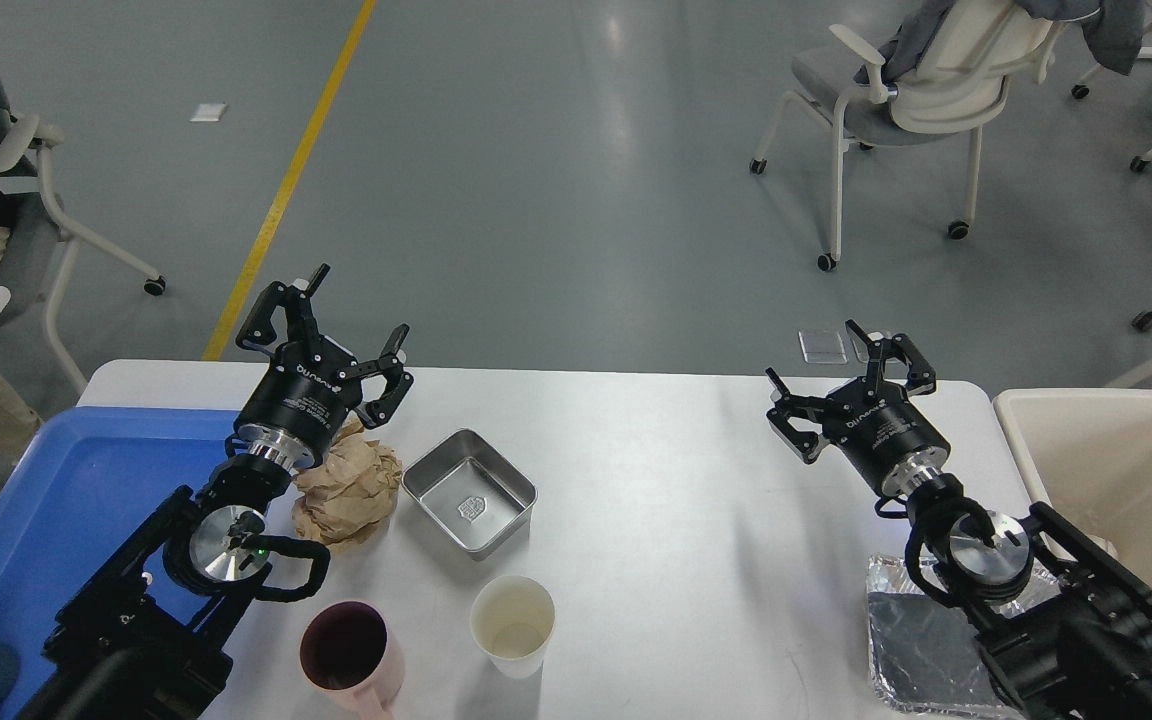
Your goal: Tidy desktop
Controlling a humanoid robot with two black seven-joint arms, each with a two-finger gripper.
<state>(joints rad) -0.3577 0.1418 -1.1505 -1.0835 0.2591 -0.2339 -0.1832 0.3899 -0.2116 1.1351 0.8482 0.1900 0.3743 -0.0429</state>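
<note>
The white desktop (pixel 676 480) spans the view. On it lie a crumpled brown paper ball (pixel 351 490), a square steel dish (pixel 470 493), a white paper cup (pixel 512 625), a pink mug (pixel 348 655) and a foil sheet (pixel 921 650) at the front right, partly under my right arm. My left gripper (pixel 336 320) is open and empty, held above the far edge just behind the paper ball. My right gripper (pixel 848 372) is open and empty above the desktop's far right part.
A blue tray (pixel 66 500) lies at the left end, under my left arm. A cream bin (pixel 1126 470) stands at the right end. Office chairs (pixel 916 90) stand on the grey floor behind, with a yellow floor line (pixel 286 190) at the left.
</note>
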